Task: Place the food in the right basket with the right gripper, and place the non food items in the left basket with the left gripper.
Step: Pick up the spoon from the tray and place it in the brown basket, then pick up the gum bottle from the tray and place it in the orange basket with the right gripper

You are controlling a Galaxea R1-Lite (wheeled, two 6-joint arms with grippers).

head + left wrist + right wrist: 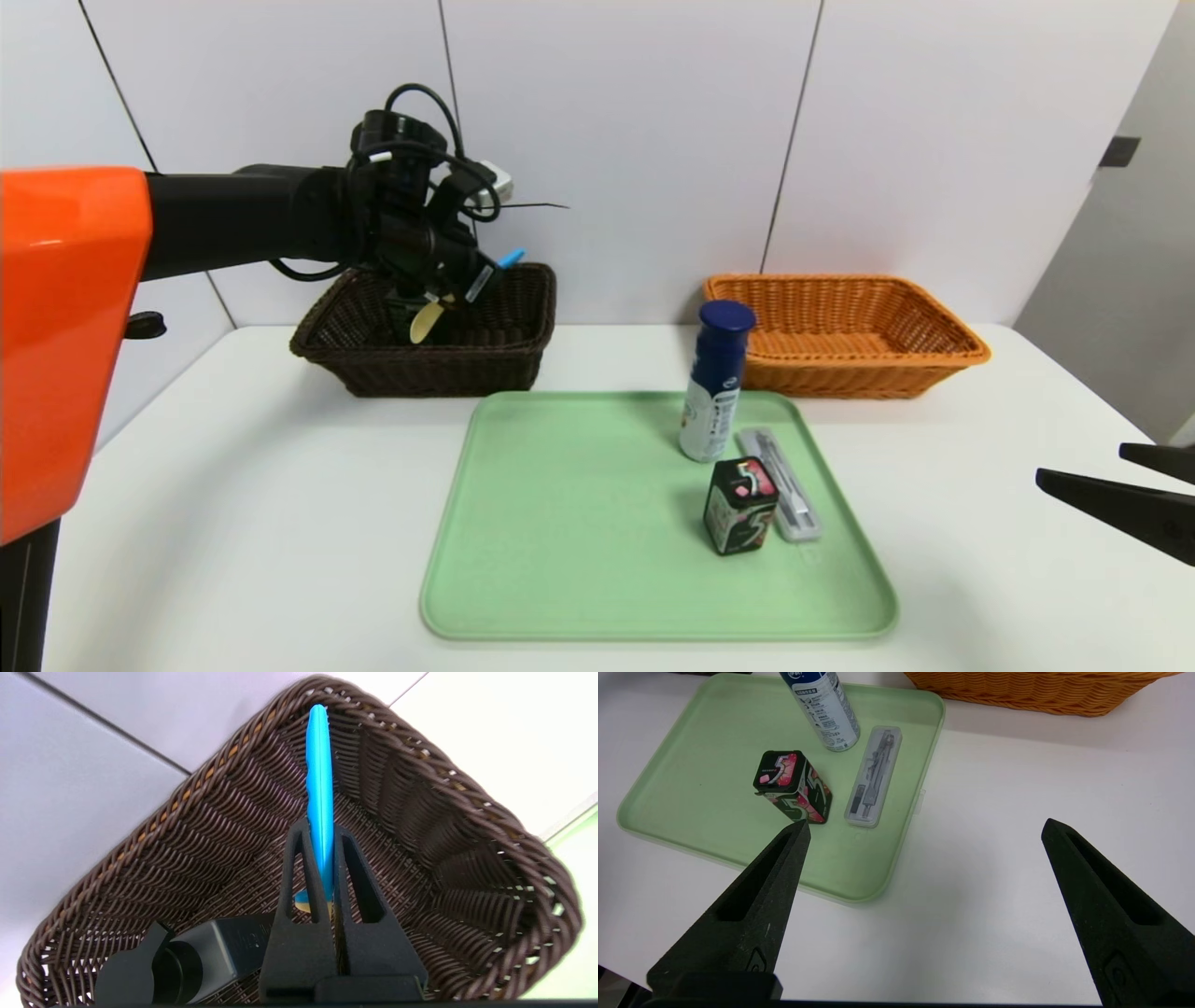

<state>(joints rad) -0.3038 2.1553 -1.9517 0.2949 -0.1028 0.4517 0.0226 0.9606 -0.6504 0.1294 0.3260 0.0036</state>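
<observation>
The utensil (320, 798) was held clamped between the closed fingers of the left gripper (327, 858), directly over the inside of the brown basket (140, 849). Its long axis ran out along the fingers, the blue handle reaching past the fingertips toward the far rim, the yellow tip lying back behind them. Below the fingers, on the basket floor, the black bottle (210, 952) was already lying on its side. Release was judged the next move, a straight drop into the basket. The right gripper (924, 830) was parked with its fingers spread wide and empty, the box (791, 786), the blue-capped bottle (826, 709) and the case (873, 777) lying ahead of them on the tray (691, 765).
</observation>
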